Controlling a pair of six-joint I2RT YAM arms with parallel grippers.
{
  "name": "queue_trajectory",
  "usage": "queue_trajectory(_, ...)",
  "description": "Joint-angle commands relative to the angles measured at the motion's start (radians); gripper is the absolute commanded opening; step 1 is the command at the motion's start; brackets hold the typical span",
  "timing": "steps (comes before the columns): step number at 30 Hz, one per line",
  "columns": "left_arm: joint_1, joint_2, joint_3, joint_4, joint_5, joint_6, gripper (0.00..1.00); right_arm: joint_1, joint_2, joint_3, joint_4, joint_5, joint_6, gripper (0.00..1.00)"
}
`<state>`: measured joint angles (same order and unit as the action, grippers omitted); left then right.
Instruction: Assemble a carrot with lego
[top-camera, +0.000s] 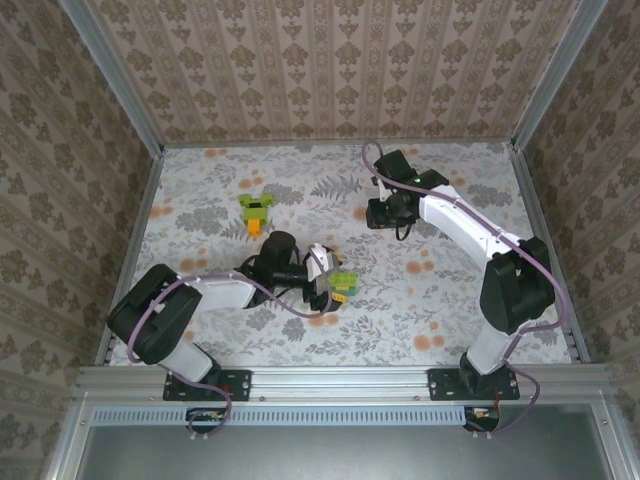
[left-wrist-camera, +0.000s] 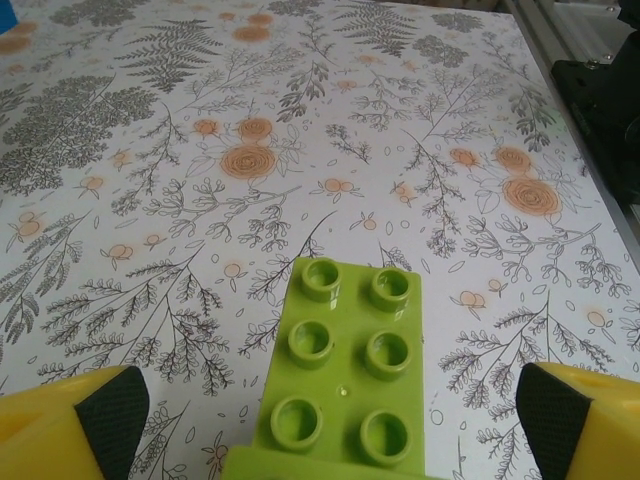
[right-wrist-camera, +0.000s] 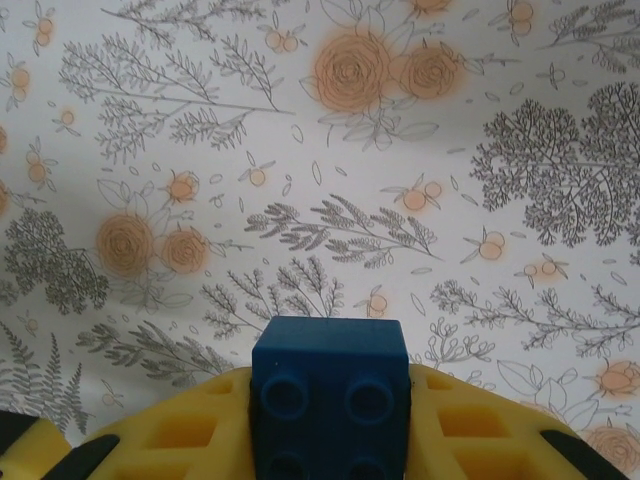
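Wide open, the left claw (left-wrist-camera: 328, 415) straddles a lime-green brick (left-wrist-camera: 345, 365) at the bottom middle of its wrist view. Its black pads (left-wrist-camera: 112, 410) are out at the lower corners, well clear of the plastic on both sides, so nothing is gripped there yet. A second lime edge peeks out at the brick's near end, and I can't tell whether that's another piece. To take it cleanly, I'd say centre the brick between the pads, square them to its long sides, and close low on the walls rather than over the studs, so it doesn't twist or skid on the flowered table (top-camera: 455, 290). Over on the other side, the right claw (right-wrist-camera: 330, 445) sits at the bottom of its own view, narrowed on a blue brick (right-wrist-camera: 328, 385). And the carrot (top-camera: 257, 210)? Upper left of centre in the overhead view, a little green clump with an orange bit at its lower end, well apart from both claws. Boxes, trays, bins: I see none, and the pieces lie bare on the table.
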<state>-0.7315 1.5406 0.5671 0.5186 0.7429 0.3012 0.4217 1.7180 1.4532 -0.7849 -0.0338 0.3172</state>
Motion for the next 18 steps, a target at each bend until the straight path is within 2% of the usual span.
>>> queue_trajectory(1,0.001,0.011,0.028,0.001,0.038,0.033,0.95,0.005,-0.054,-0.034,-0.016,-0.008,0.007,0.27)
queue_trajectory(9,0.004,0.033,0.037,0.004,0.064,0.039,0.88,0.005,-0.126,-0.108,-0.025,0.013,0.009,0.27)
queue_trajectory(12,0.006,0.036,0.041,-0.001,0.071,0.039,0.83,0.005,-0.131,-0.123,-0.027,0.015,0.011,0.27)
queue_trajectory(13,0.006,0.036,0.042,-0.005,0.073,0.039,0.78,0.005,-0.132,-0.127,-0.027,0.014,0.012,0.27)
queue_trajectory(16,0.007,0.035,0.046,-0.029,0.077,0.049,0.55,0.007,-0.139,-0.135,-0.025,0.007,0.016,0.27)
queue_trajectory(18,0.007,0.034,0.047,-0.031,0.078,0.050,0.52,0.008,-0.149,-0.141,-0.025,0.000,0.019,0.27)
